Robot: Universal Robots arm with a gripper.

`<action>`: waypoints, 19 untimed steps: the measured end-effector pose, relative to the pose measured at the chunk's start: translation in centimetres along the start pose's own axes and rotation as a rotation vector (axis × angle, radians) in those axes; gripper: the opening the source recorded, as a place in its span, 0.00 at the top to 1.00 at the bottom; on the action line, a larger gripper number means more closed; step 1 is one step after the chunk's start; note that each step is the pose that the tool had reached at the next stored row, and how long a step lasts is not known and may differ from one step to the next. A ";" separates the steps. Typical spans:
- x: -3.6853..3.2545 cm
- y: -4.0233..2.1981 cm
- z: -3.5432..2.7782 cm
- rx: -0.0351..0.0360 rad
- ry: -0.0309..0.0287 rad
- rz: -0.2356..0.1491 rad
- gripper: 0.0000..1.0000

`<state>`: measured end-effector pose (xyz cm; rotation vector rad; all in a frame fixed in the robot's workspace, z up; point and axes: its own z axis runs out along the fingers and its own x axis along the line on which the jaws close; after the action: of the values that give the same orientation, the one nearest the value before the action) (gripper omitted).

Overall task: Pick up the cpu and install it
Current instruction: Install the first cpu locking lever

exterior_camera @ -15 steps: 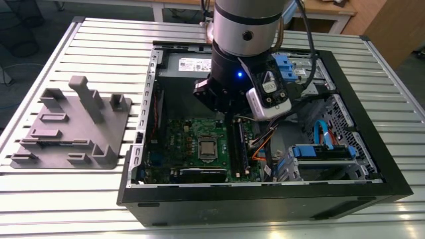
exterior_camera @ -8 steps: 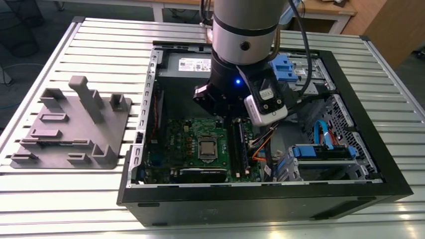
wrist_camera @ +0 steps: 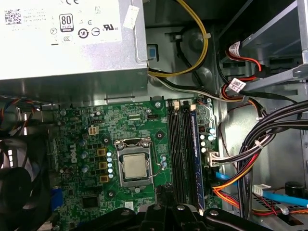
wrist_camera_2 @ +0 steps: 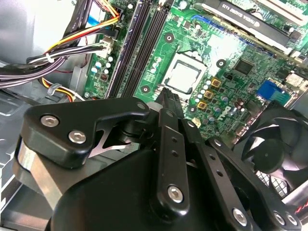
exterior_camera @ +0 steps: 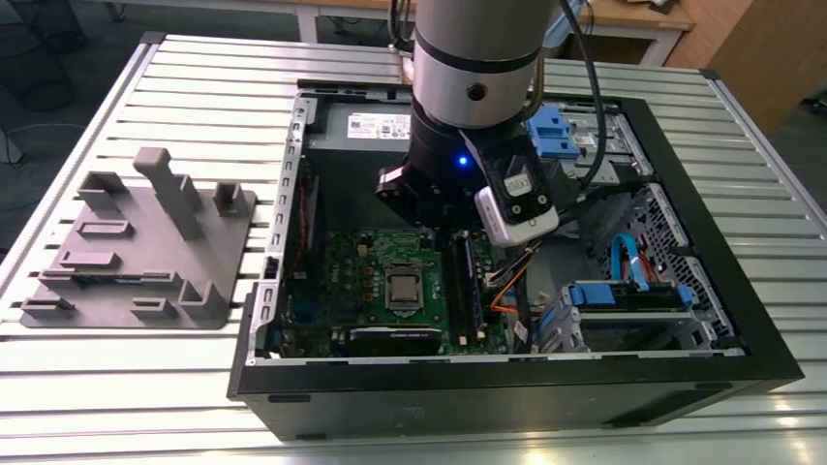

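Observation:
The cpu (exterior_camera: 403, 288) lies flat in its socket in the middle of the green motherboard (exterior_camera: 349, 262), inside the open computer case (exterior_camera: 517, 373). Both wrist views show its silvery top, at cpu (wrist_camera_2: 185, 77) and cpu (wrist_camera: 134, 166), framed by the metal socket bracket. My gripper (wrist_camera_2: 166, 95) hangs above the board, apart from the chip, with its tips just beside the socket's edge. The gripper (wrist_camera: 163, 193) looks shut, its tips drawn to one narrow point with nothing between them. In the exterior view the arm's wrist (exterior_camera: 472, 184) stands over the far part of the board.
Black memory slots (wrist_camera: 185, 154) run beside the socket, with cable bundles (wrist_camera: 269, 154) past them. A grey power supply (wrist_camera: 72, 43) and a black fan (wrist_camera: 19, 168) border the board. A grey fixture block (exterior_camera: 142, 247) rests on the table at the exterior view's left.

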<state>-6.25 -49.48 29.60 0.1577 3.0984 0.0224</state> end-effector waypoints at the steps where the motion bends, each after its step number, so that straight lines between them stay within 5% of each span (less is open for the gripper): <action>1: 0.00 0.00 0.00 0.0000 0.0000 0.000 0.89; 9: 0.00 0.00 0.32 -0.0001 0.0000 0.000 0.89; 19: 0.05 -0.02 1.89 0.0000 0.0000 0.000 0.89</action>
<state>-6.23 -49.47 27.71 0.1576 3.0983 0.0224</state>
